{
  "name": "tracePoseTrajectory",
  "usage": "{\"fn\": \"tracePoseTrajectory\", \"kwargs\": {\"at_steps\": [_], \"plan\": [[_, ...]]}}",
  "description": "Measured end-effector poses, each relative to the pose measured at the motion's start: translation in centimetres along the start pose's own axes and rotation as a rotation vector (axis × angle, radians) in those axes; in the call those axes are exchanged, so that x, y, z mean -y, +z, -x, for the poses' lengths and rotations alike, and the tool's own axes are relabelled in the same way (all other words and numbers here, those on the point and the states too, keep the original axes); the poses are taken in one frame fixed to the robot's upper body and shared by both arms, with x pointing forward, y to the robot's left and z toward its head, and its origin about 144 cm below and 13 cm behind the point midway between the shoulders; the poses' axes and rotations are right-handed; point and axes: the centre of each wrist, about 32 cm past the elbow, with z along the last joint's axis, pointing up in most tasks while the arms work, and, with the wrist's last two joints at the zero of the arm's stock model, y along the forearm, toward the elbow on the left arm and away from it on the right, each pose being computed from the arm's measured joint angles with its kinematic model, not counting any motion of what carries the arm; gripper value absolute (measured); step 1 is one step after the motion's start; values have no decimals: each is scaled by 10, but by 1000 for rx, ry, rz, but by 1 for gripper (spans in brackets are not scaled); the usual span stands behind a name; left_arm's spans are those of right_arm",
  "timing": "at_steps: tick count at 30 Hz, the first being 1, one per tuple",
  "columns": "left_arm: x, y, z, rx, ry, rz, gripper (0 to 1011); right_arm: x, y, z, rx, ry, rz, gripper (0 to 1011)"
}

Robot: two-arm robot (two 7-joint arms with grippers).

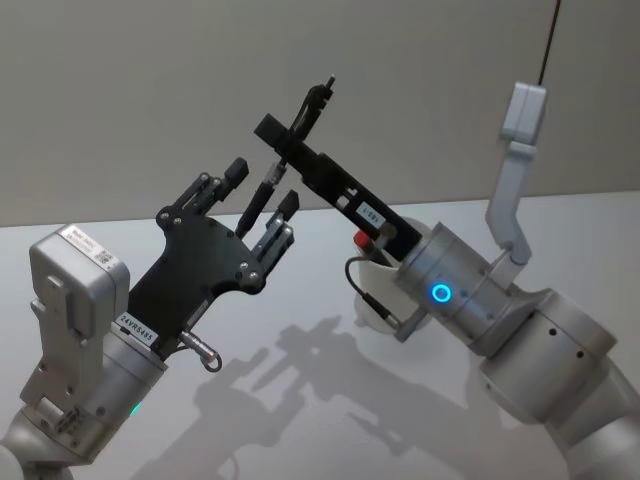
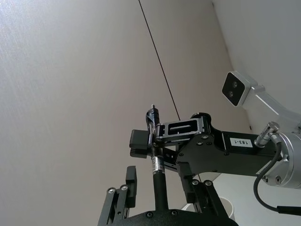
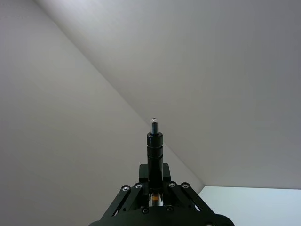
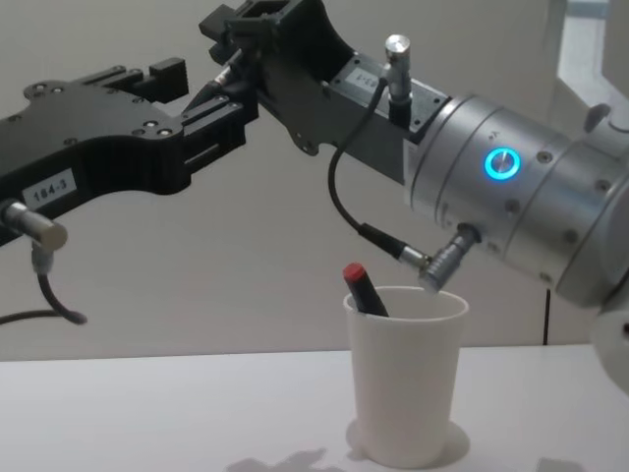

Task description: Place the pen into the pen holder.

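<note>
A bare robotics test bench, likely a lab: a plain white table (image 4: 147, 413) set against blank beige walls (image 1: 150, 90), a thin dark seam running up the wall between one and two o'clock, and a mounted white camera (image 2: 237, 89) at two o'clock.

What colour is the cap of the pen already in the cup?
Red, clearest in the chest view.

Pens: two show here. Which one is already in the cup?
The red-capped pen, leaning inside the white paper cup. The black pen is held aloft by the right gripper.
</note>
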Motion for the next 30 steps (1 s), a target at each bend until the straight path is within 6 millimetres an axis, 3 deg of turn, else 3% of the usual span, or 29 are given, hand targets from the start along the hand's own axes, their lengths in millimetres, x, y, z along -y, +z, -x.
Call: {"fn": "tracePoseTrajectory", "kwargs": {"at_steps": [15, 30], "plan": [[0, 0, 0, 0, 0, 0, 986, -2, 18, 14, 24, 54, -107, 130], [0, 0, 0, 0, 0, 0, 1001, 9, 50, 29, 219, 10, -195, 130]]}}
